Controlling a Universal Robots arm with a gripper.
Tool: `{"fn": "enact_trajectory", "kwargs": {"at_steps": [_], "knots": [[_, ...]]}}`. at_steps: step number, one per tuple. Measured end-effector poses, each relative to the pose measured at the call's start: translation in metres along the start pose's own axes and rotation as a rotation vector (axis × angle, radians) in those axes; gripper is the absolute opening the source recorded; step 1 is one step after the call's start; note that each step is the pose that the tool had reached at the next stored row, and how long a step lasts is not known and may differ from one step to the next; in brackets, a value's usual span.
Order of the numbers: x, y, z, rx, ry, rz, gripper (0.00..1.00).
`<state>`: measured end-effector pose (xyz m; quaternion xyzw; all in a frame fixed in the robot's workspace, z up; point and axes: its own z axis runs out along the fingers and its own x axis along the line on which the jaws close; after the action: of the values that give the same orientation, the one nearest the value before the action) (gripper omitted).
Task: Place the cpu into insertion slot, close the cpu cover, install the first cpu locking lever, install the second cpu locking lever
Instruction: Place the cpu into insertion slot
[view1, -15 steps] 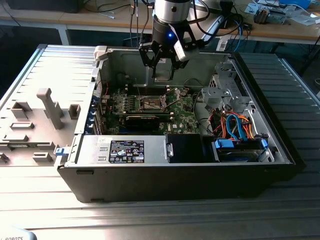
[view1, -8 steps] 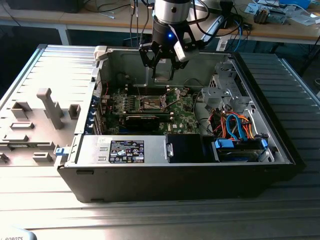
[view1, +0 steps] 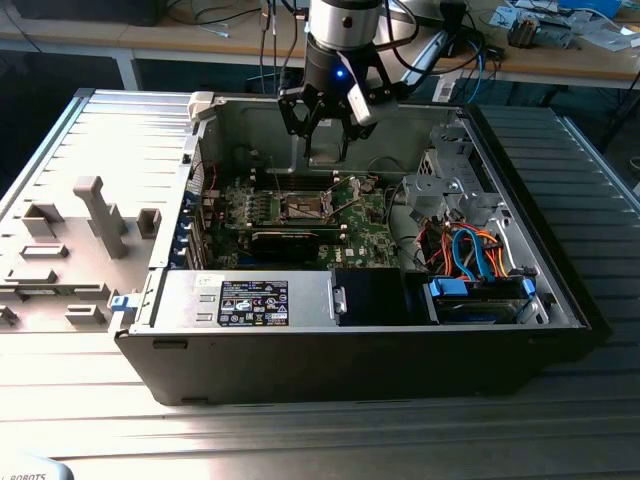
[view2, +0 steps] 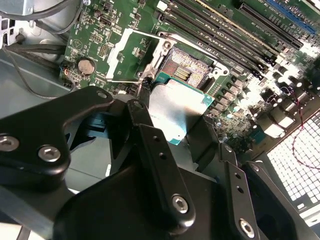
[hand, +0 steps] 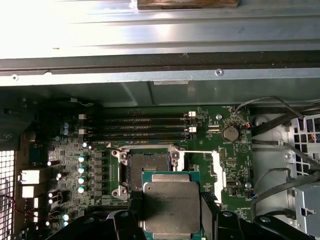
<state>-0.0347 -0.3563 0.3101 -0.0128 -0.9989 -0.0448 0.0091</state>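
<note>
My gripper (view1: 322, 150) hangs inside the open computer case, shut on the cpu (hand: 171, 207), a flat square chip with a silver-grey face. Both wrist views show the cpu (view2: 177, 112) held by its edges between the black fingers (view2: 150, 145), a little above the green board. The insertion slot (hand: 147, 169) is a dark square socket with a silver rim; it lies bare just beyond the chip's edge. In the second wrist view the insertion slot (view2: 189, 70) is partly overlapped by the chip. The cpu cover (hand: 216, 172) is swung open beside the socket, green board showing through its cut-out.
Long black memory slots (hand: 135, 127) and a coin battery (hand: 230, 133) flank the socket. A grey drive cage (view1: 450, 170) and orange and blue cables (view1: 470, 250) fill the case on the exterior view's right. Grey fixtures (view1: 90, 215) stand outside it at the left.
</note>
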Motion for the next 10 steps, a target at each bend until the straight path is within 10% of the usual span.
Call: {"fn": "enact_trajectory", "kwargs": {"at_steps": [10], "knots": [[0.0, -0.0002, 0.0019, 0.0, 0.0, 0.0, 0.54]]}}
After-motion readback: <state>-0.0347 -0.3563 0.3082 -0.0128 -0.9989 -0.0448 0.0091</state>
